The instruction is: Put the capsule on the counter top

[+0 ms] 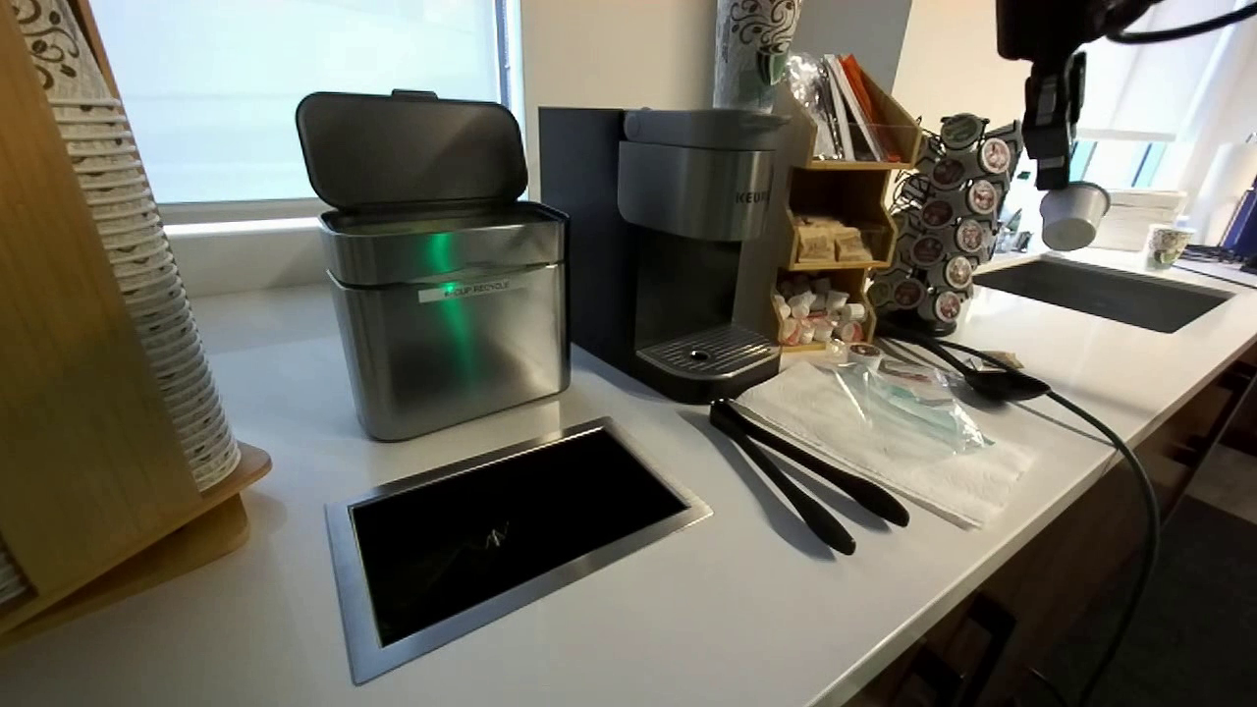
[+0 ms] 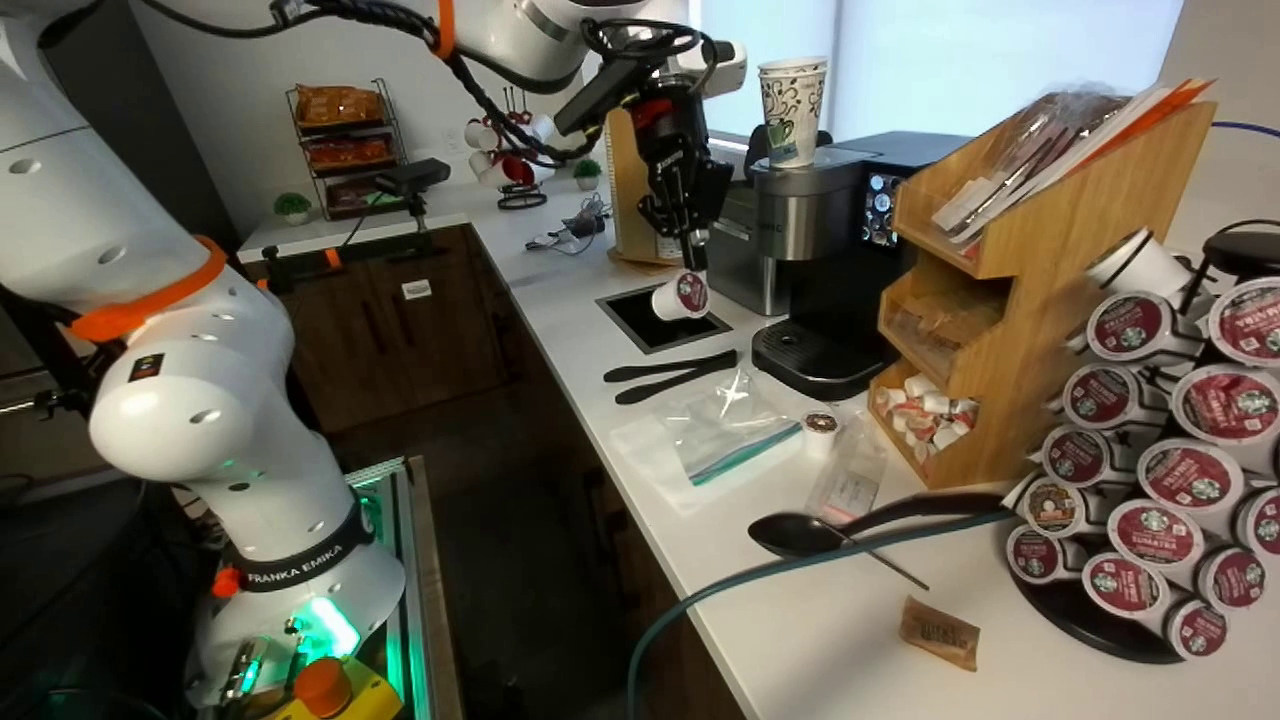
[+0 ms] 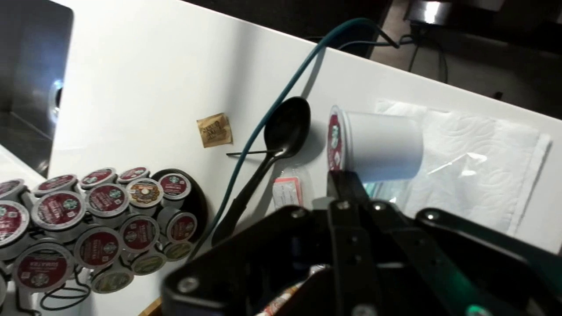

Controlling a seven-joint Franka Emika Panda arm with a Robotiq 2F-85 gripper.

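The capsule is a white cup with a dark red lid; it shows in both exterior views [image 1: 1072,218] [image 2: 674,298] and in the wrist view [image 3: 384,145]. My gripper [image 1: 1054,180] is shut on the capsule's rim and holds it in the air, tilted on its side. The gripper also shows in an exterior view [image 2: 695,258] and in the wrist view [image 3: 344,177], fingertips together at the lid edge. The white counter top [image 1: 678,609] lies below the capsule, apart from it. It also shows in an exterior view [image 2: 820,650] and in the wrist view [image 3: 153,66].
A capsule carousel [image 2: 1155,535], a wooden organizer [image 2: 1060,330] and a coffee maker [image 1: 697,196] stand along the back. Black tongs [image 1: 786,471], a plastic bag on a paper towel [image 1: 884,442], a black spoon [image 3: 287,127] and a steel-framed hole [image 1: 358,628] are on the counter.
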